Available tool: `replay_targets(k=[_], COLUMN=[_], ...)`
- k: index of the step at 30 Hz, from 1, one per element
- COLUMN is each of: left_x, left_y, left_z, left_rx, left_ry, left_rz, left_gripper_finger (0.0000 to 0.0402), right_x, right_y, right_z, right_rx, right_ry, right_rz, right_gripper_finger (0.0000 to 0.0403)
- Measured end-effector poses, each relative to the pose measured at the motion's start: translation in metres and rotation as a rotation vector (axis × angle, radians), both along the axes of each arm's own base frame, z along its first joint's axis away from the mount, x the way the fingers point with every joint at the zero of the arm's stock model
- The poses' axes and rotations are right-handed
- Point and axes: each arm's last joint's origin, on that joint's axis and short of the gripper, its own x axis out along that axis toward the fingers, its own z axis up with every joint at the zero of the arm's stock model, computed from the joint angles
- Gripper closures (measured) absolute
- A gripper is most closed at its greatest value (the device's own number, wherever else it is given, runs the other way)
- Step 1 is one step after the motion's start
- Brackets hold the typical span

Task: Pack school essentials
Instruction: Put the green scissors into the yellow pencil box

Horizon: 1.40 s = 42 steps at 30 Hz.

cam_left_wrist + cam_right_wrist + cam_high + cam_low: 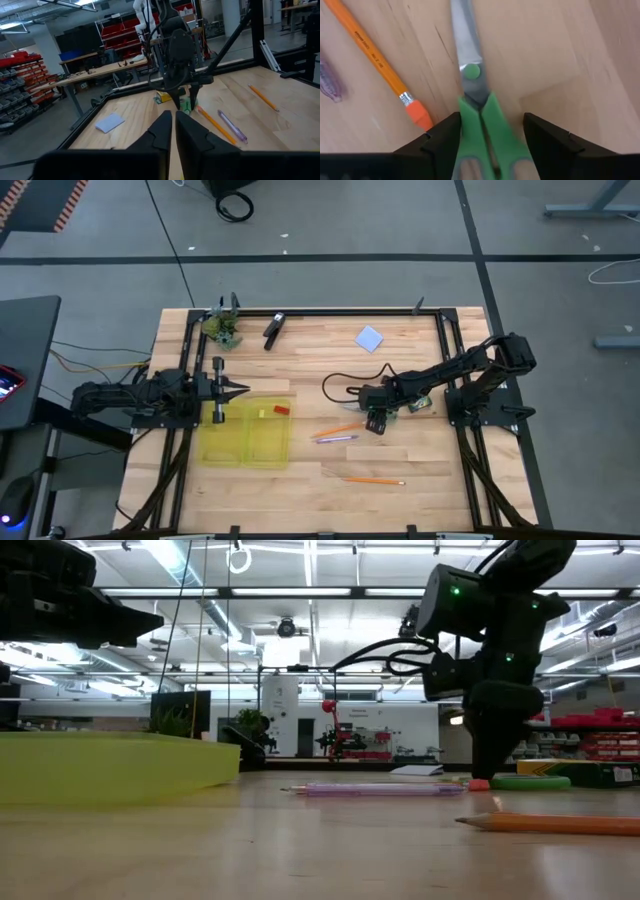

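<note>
Wooden planks make up our table [300, 370], framed by black rails, with a translucent yellow-green plastic tray [246, 434] toward its left edge. We have the right gripper [490, 131] lowered near the table's middle, its jaws spread open on either side of the green-handled steel scissors [479, 115], which lie flat beside an orange pencil [380, 65] and a purple pen [337, 439]. To grasp well, we should centre on the handles near the pivot, then close firmly. Our left gripper [172, 131], clenched empty, waits over the tray.

Probably workshop: red parts bins [20, 62].
</note>
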Motion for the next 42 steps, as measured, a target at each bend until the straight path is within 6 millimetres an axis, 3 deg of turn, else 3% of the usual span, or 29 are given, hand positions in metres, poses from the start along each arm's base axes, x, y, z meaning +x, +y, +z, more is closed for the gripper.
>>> replay_targets(k=[12, 28, 42], left_x=[0.000, 0.000, 0.000], left_y=[0.000, 0.000, 0.000], left_z=[0.000, 0.000, 0.000], left_rx=[0.000, 0.000, 0.000], left_ry=[0.000, 0.000, 0.000], left_rz=[0.000, 0.000, 0.001], left_gripper_finger=[0.0371, 0.0362, 0.0369], right_x=[-0.002, 0.009, 0.036], right_y=[0.000, 0.001, 0.003], right_z=[0.000, 0.011, 0.044], right_rx=[0.019, 0.007, -0.014], right_ry=[0.016, -0.007, -0.134], right_rz=[0.000, 0.049, 0.111], right_gripper_finger=[0.0273, 0.0269, 0.0269])
